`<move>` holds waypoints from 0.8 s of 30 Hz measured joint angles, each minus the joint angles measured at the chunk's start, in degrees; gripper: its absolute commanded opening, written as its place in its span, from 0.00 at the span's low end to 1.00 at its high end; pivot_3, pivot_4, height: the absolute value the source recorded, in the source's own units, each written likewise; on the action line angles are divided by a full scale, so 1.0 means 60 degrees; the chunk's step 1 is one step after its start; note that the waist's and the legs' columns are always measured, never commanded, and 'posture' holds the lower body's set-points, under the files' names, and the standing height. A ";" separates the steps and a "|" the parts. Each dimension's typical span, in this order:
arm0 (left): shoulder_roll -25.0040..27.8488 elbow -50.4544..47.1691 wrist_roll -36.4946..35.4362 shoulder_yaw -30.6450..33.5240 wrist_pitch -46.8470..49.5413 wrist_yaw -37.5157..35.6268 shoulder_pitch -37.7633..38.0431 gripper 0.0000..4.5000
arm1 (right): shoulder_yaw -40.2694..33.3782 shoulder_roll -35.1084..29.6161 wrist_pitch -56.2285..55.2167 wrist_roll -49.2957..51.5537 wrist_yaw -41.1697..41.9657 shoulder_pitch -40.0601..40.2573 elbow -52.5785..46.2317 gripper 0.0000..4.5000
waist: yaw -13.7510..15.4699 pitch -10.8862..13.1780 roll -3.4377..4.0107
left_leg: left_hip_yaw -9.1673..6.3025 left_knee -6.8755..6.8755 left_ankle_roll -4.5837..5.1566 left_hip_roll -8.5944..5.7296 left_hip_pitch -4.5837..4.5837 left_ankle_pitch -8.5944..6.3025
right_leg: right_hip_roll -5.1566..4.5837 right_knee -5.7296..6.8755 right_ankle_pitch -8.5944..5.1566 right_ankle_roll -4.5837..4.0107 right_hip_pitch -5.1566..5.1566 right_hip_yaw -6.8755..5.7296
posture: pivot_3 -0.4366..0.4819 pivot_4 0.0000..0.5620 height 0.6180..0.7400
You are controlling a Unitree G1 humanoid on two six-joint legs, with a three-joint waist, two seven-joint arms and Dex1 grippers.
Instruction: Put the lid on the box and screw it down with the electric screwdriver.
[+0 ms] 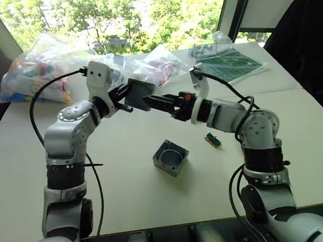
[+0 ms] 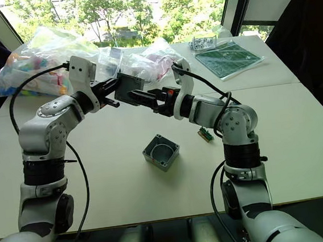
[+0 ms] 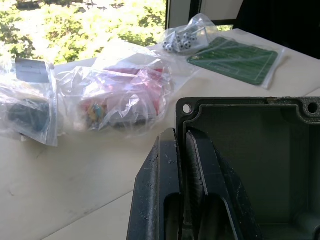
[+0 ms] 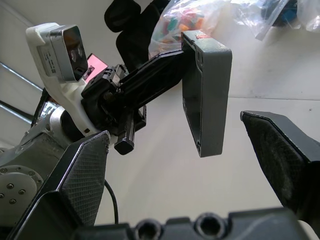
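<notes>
I count one lid (image 1: pixel 141 93), one box (image 1: pixel 171 157) and two grippers. The box stands alone on the white table (image 1: pixel 128 187), open side up, near the middle, below and between both arms.

The left gripper (image 1: pixel 126 97) holds the lid in the air above the table; its two black fingers (image 3: pixel 175 185) are pressed together on one wall of the lid, which stands on edge with its hollow side toward the left wrist camera. The right gripper (image 4: pixel 200 165) points at the lid from the other side. Its fingers are spread wide, and the lid hangs just in front of them, not touching them.

Around them I see several clear plastic bags (image 1: pixel 48 69) with colourful small parts at the far side of the table, one green circuit board (image 1: pixel 236 62) in a bag far right, and one small green part (image 1: pixel 212 139) lying on the table beside the right arm. Nothing stands between the box and the grippers.
</notes>
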 measured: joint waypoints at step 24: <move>0.0036 -0.0561 -0.0815 -0.0099 0.0455 0.0050 0.0041 0.00 | -0.0536 0.0446 -0.0058 0.0192 -0.0638 0.0362 0.0099 0.03 | -0.0187 0.0002 0.0003 | -0.0006 -0.0012 0.0001 0.0006 -0.0009 0.0000 | 0.0009 -0.0009 -0.0002 0.0001 -0.0009 0.0000 | 0.48 0.27 1.00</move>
